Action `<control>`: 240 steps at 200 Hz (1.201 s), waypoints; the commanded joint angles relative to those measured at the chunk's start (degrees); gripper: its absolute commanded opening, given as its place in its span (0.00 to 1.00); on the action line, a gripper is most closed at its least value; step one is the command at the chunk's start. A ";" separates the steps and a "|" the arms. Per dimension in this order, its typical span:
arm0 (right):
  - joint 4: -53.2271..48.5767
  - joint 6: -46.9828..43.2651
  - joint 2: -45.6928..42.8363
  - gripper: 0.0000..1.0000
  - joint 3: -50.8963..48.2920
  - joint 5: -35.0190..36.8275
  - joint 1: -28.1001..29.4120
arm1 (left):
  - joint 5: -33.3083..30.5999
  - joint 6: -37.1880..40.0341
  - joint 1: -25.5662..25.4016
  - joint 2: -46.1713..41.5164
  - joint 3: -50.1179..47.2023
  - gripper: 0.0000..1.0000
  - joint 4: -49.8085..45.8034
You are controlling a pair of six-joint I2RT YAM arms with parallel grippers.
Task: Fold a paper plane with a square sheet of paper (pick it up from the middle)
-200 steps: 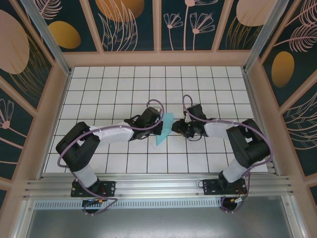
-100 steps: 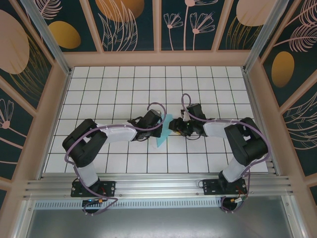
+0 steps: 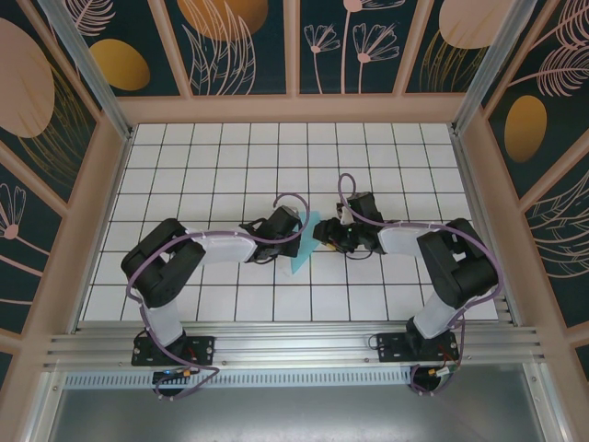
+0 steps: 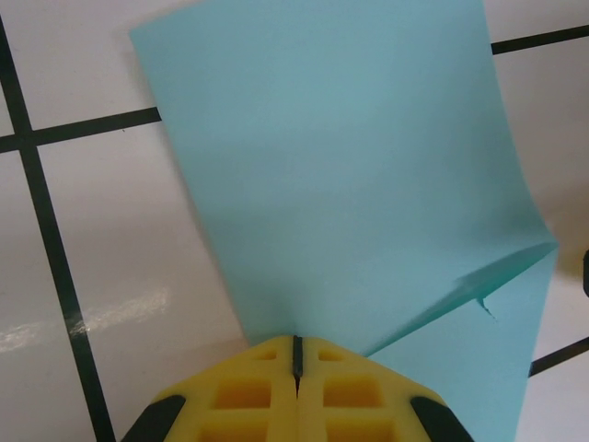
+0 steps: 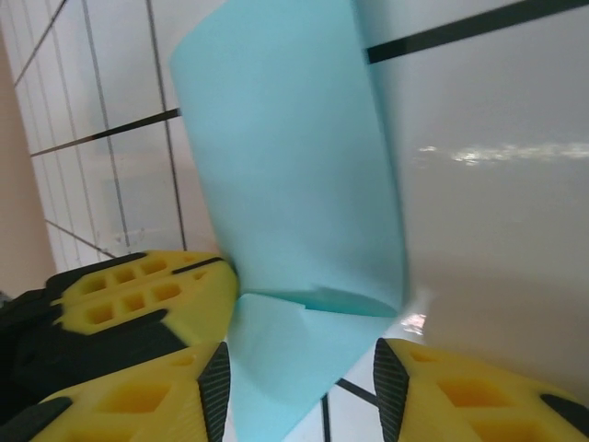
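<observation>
Since a second ago, the right gripper is edging left and parting its jaws, now standing open on either side of the square sheet of paper. Left gripper is staying shut and empty just above the folded sheet, mid-table. From above, both wrists are hiding much of the curling paper.

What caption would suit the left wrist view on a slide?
Left jaws shut and empty over the creased turquoise paper sheet lying on the white grid table.
</observation>
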 commanded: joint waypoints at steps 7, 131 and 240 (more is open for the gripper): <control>3.48 1.25 1.00 0.47 0.17 -3.10 -0.02 | -0.78 0.96 0.09 1.31 0.30 0.02 -0.38; -3.45 -0.71 -1.51 0.48 -0.32 3.96 -0.10 | -0.52 0.92 0.08 -7.71 0.02 0.15 -0.99; 3.02 0.27 0.78 0.48 0.20 -2.50 -0.09 | 10.46 0.60 0.02 -6.64 -2.11 0.05 1.58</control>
